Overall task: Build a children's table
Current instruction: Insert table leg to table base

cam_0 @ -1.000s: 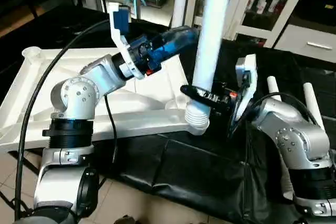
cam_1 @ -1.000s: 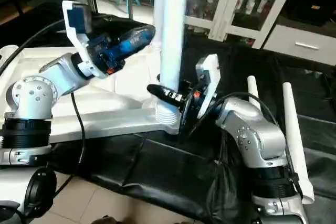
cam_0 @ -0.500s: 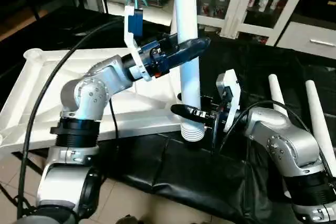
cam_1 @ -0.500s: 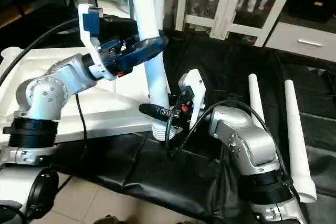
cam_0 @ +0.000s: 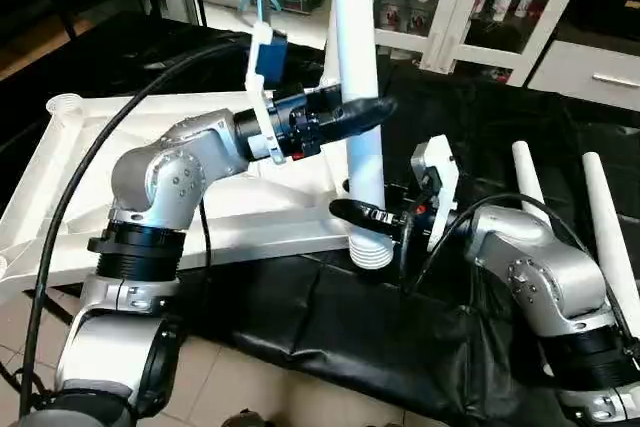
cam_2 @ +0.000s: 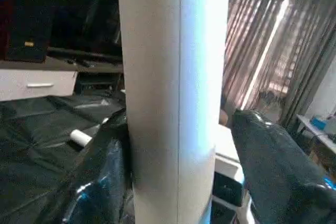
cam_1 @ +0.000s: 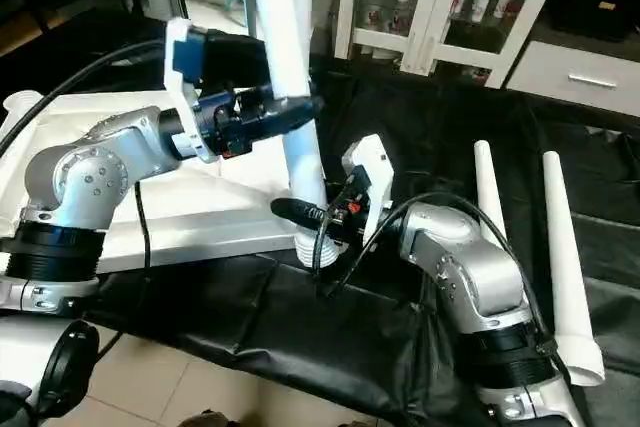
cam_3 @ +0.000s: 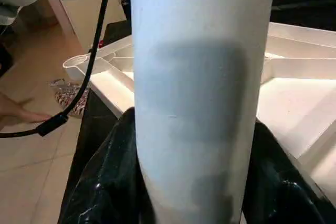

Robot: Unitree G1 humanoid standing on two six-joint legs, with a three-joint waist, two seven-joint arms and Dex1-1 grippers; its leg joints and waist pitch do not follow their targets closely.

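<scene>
While the tabletop (cam_0: 120,182) is lying ribs-up, one leg (cam_0: 357,97) is being held upright at its near corner socket by both hands, right hand (cam_0: 372,219) clamped low, left hand (cam_0: 352,117) closing higher; two legs (cam_0: 600,217) are lying unfitted nearby.

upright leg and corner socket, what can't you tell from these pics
- Whether the threaded end of the upright leg is seated in the tabletop corner socket: head views, the right tool and the leg cover the socket.
- The leg's top end: cut off by the upper edge in both head views.
- The leg's threads in the wrist views: the leg's plain shaft blocks everything below, with a dark finger on each side.
</scene>
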